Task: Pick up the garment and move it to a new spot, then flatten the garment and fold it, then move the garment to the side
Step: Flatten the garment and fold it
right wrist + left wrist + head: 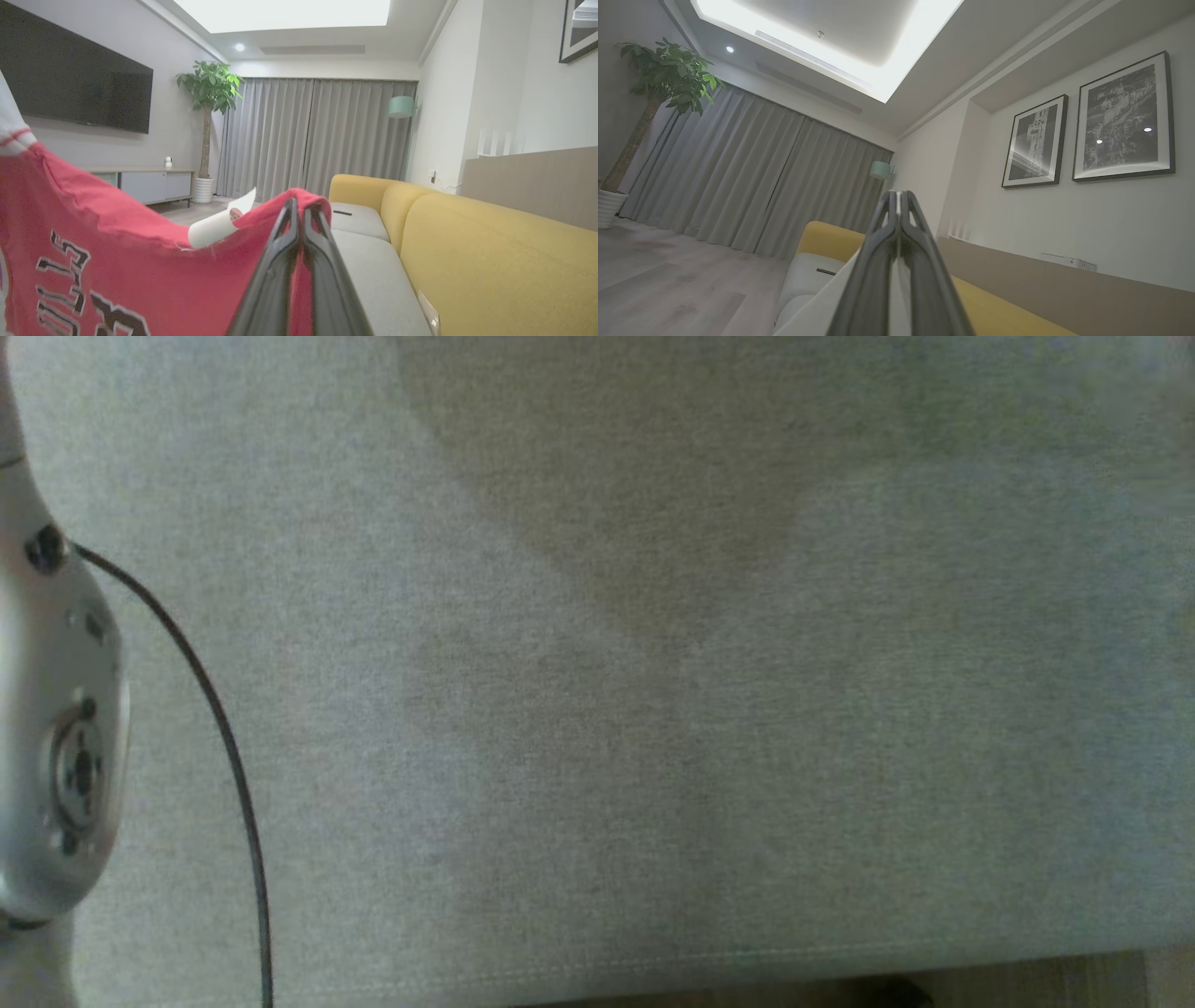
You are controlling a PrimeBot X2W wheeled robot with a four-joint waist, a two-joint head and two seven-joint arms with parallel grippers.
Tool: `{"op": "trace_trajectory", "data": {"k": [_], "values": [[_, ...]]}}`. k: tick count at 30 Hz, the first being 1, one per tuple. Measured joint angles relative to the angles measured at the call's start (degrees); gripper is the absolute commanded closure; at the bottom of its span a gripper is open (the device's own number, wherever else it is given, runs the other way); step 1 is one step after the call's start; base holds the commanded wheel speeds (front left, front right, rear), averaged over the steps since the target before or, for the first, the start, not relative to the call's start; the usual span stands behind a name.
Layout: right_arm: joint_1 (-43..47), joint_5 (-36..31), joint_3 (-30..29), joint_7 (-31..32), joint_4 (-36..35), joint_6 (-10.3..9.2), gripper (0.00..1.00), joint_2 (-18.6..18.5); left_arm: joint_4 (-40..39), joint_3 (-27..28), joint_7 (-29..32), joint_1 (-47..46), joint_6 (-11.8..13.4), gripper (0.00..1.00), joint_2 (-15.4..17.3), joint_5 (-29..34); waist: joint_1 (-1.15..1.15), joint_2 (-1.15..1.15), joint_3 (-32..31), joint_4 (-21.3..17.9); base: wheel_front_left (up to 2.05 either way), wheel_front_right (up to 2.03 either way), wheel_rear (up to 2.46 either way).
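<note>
One garment [117, 261] in two closed jaws

A silvery forearm [56, 728] at nine o'clock has a round joint cap [79, 775], dark screws [88, 707] and a thin black cable [224, 737]. The left gripper [900, 193] and right gripper [299, 203] have long, tapering dark-grey fingers [871, 280].

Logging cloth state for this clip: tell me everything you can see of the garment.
The garment is a red jersey with black-and-white lettering, a white label at its upper edge and white striped trim at far left. It hangs stretched in the air beside the yellow sofa, its edge pinched in the shut right gripper. The left gripper is shut on white cloth, likely its other end.
</note>
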Motion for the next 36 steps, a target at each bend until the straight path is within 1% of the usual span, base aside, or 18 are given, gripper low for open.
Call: {"op": "trace_trajectory", "data": {"k": [3, 5, 8, 12, 13, 14, 16, 17, 18, 20, 25, 29, 32, 36], "values": [[-0.7, 0.0, 2.1, -1.5, 2.3, 0.00, 1.00, -1.1, -0.9, 2.6, 0.0, 1.0, -1.4, 1.00, -1.1, 0.3, 0.00, 0.00, 1.7, 0.9, 0.00, 0.00, 0.00], [0.0, 0.7, 3.2, -2.0, 4.1, 0.00, 1.00, -1.3, -1.4, 3.4, 0.0, 3.6, -2.0, 1.00, -1.8, 0.1, -0.01, 0.00, 2.2, 1.9, 0.00, 0.00, 0.00], [2.8, 2.2, 4.6, -2.9, 6.1, 0.00, 1.00, -1.4, -1.5, 4.5, 0.0, 10.6, -2.5, 1.00, -2.8, -0.9, -0.01, 0.00, 1.9, 3.1, 0.00, 0.00, 0.00], [10.7, 4.8, 5.7, -3.1, 8.2, 0.00, 1.00, -1.4, -2.4, 5.2, 0.0, 23.1, -2.7, 1.00, -3.3, -2.4, -0.03, 0.00, -0.3, 3.7, 0.00, 0.00, 0.00], [10.7, 4.8, 5.7, -3.1, 8.2, 0.00, 1.00, -1.4, -2.4, 5.2, 0.0, 23.1, -2.7, 1.00, -3.3, -2.4, -0.03, 0.00, -0.3, 3.7, 0.00, 0.00, 0.00], [12.9, 5.7, 5.5, -3.1, 8.3, 0.00, 1.00, -1.4, -3.1, 5.4, 0.0, 26.2, -2.8, 1.00, -3.4, -2.4, -0.03, 0.00, -1.0, 3.8, 0.00, 0.00, 0.00], [17.2, 6.7, 4.3, -3.1, 7.3, 0.00, 1.00, -1.4, -4.7, 6.0, 0.0, 32.0, -2.8, 1.00, -3.6, -2.9, -0.03, 0.00, -2.6, 3.9, 0.00, 0.00, 0.00], [21.6, 7.4, 3.1, -3.1, 5.4, 0.00, 1.00, -1.5, -6.8, 6.4, 0.0, 37.8, -2.8, 1.00, -3.6, -3.7, -0.04, 0.00, -4.4, 4.0, 0.00, 0.00, 0.00], [21.6, 7.4, 3.1, -3.1, 5.4, 0.00, 1.00, -1.5, -6.8, 6.4, 0.0, 37.8, -2.8, 1.00, -3.6, -3.7, -0.04, 0.00, -4.4, 4.0, 0.00, 0.00, 0.00], [26.7, 8.3, 2.0, -3.1, 3.5, 0.00, 1.00, -1.6, -9.5, 6.8, 0.0, 44.5, -2.8, 1.00, -3.6, -4.9, -0.04, 0.01, -6.5, 3.9, 0.00, 0.00, 0.00], [41.6, 10.1, -1.5, -3.1, -0.6, 0.00, 1.00, -0.8, -15.5, 6.7, 0.0, 63.3, -2.6, 1.00, -3.6, -7.8, -0.05, 0.01, -12.0, 3.4, 0.00, 0.00, 0.00], [51.8, 10.2, -4.4, -3.1, -3.6, 0.00, 1.00, 1.5, -20.7, 6.4, 0.1, 75.5, -0.9, 1.00, -3.5, -9.9, -0.05, 0.01, -15.8, 2.6, 0.00, 0.00, 0.00], [57.8, 9.8, -6.4, -3.1, -6.3, 0.00, 1.00, 2.4, -25.4, 5.5, 0.1, 80.5, 1.7, 1.00, -3.5, -12.0, -0.05, 0.01, -18.0, 2.2, 0.00, 0.00, 0.00], [64.5, 8.4, -9.8, -3.1, -10.0, 0.00, 1.00, 3.7, -31.3, 2.7, 0.1, 86.7, 5.3, 1.00, -3.4, -14.5, -0.03, 0.01, -20.1, 1.8, 0.00, 0.00, 0.00]]}}
